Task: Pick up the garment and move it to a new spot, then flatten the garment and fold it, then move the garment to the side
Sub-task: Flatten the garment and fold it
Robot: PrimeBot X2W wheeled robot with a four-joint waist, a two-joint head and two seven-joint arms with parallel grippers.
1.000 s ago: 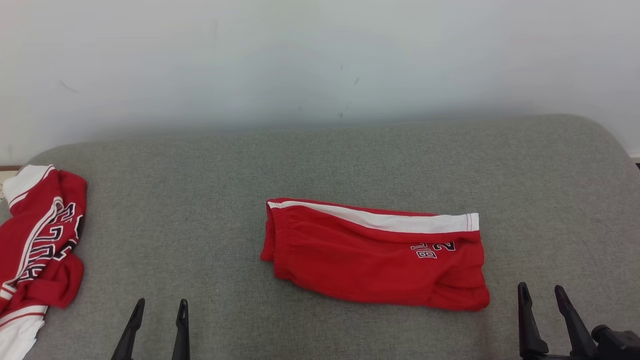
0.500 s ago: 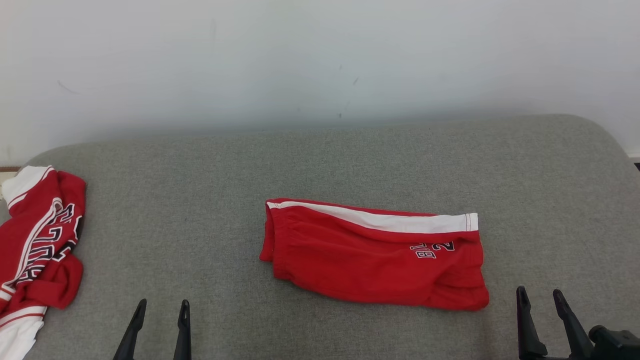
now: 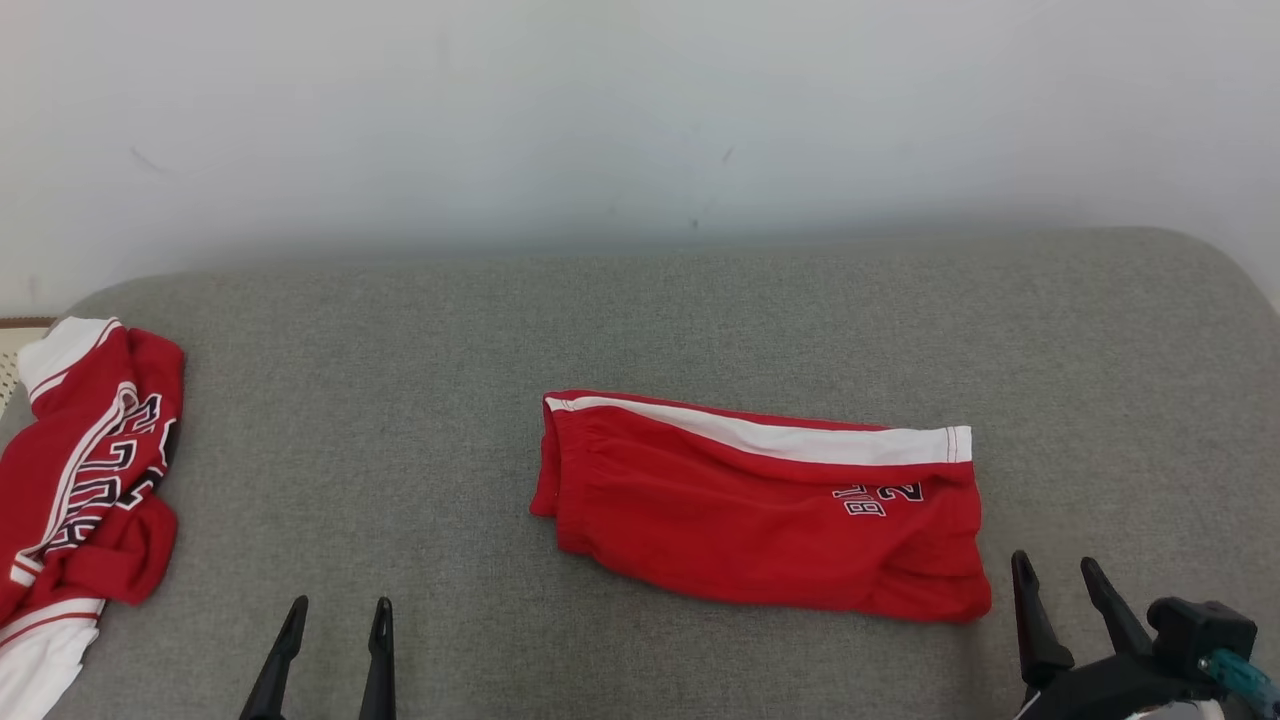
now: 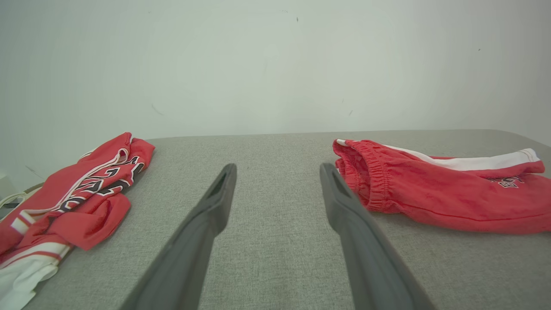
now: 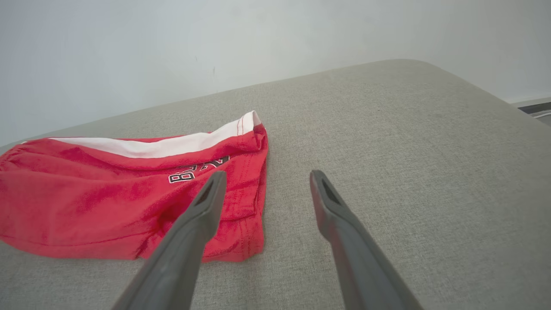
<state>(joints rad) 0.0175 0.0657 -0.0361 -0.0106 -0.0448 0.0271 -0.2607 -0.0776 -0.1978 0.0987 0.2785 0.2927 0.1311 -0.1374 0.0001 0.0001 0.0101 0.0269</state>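
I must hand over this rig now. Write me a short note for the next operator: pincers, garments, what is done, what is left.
Left pincer: open, empty, over the grey cushion, apart from both garments.
Right pincer: open, empty, close to the right end of the red shorts.
The red shorts lie loosely bunched in the middle of the cushion; a red jersey lies crumpled at the left edge.
Done, it seems: nothing yet.
Left: pick up and move the shorts, flatten and fold them, then move them to the side.

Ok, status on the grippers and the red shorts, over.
Left gripper open, empty, low left. Right gripper open, empty, just right of the red shorts. Shorts loosely bunched, centre of grey cushion, untouched. Red jersey crumpled far left, out of the way.
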